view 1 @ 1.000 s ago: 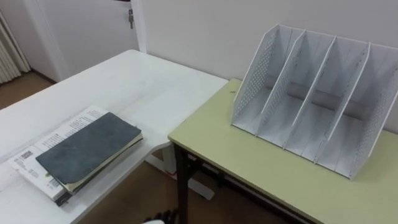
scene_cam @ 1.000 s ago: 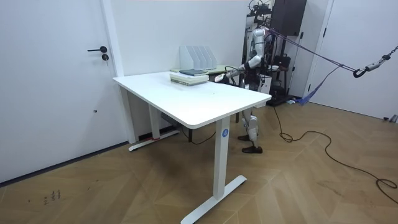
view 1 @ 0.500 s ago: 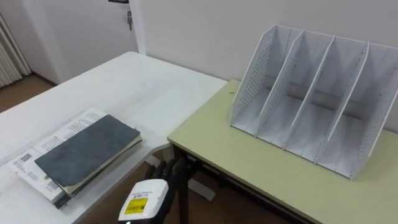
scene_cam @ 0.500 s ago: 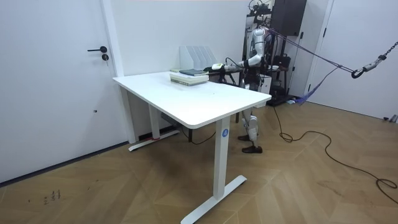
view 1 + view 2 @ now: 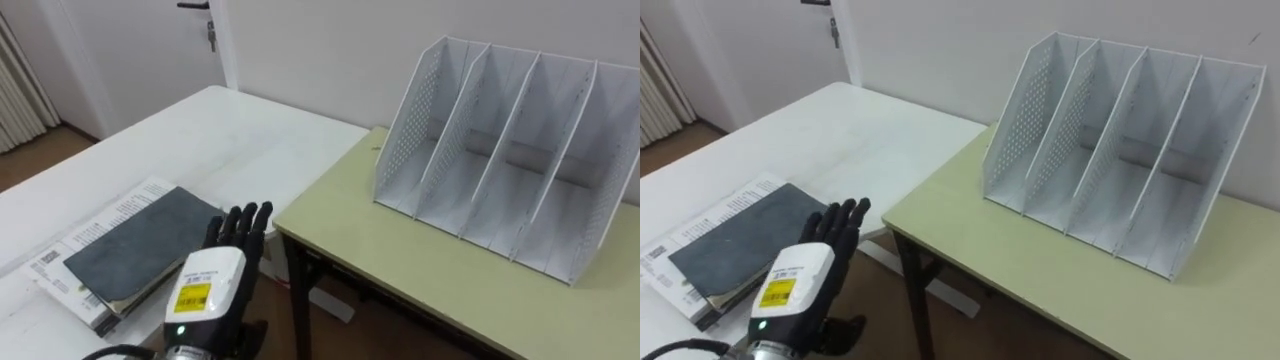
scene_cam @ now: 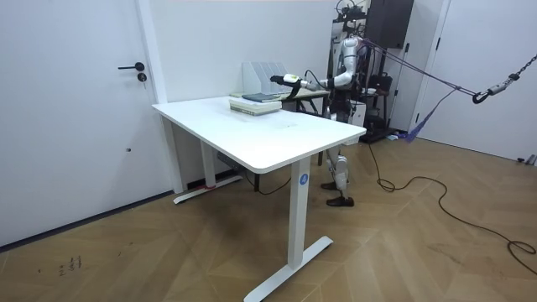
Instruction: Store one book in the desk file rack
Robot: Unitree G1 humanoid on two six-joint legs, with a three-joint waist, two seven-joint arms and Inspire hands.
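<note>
A dark grey book [image 5: 135, 240] lies on top of a small stack of paper-covered books on the white table [image 5: 230, 140], at the left. My left hand [image 5: 208, 285] comes up from the lower left, open, its fingers [image 5: 240, 225] straight at the stack's right edge; whether they touch it I cannot tell. The white file rack [image 5: 500, 160], with several empty slots, stands at the back right on the green desk [image 5: 420, 270]. In the room view I stand behind the desk, left hand [image 6: 281, 80] stretched out above the books [image 6: 256, 102].
A narrow gap separates the white table from the green desk, with the floor below it. A wall runs close behind the rack. A door [image 5: 150, 40] and a curtain [image 5: 20, 95] stand at the far left.
My left hand has risen into view from the bottom edge and moved forward to the right edge of the book stack. The books and the rack have not moved.
</note>
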